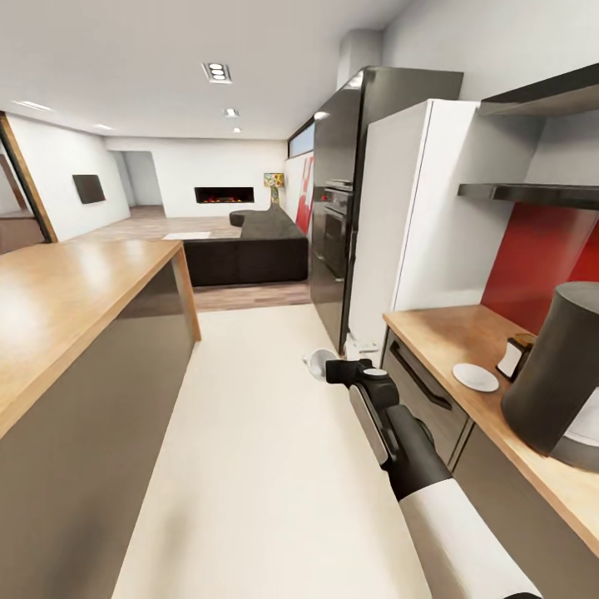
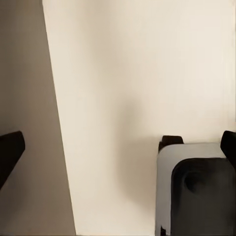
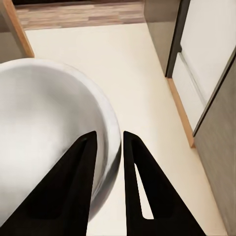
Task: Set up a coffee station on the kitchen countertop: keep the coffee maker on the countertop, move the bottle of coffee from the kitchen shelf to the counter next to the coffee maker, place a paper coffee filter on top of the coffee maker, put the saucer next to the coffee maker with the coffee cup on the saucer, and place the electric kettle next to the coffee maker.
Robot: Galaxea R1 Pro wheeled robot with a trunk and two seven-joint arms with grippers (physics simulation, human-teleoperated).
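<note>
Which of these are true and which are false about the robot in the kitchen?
1. The right claw pinches the rim of the round white coffee cup. True.
2. The small flat white saucer lies on the floor. False: it lies on the light wooden countertop.
3. The tall dark grey cylinder stands on that countertop. True.
4. The wall behind the countertop is blue. False: it is a glossy red backsplash.

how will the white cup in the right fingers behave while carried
The coffee cup looks rigid and glossy, so probably slippery. The right fingers pinch only its thin rim wall, so it may pivot or slip if jolted. Small and hollow, it likely weighs little.
</note>
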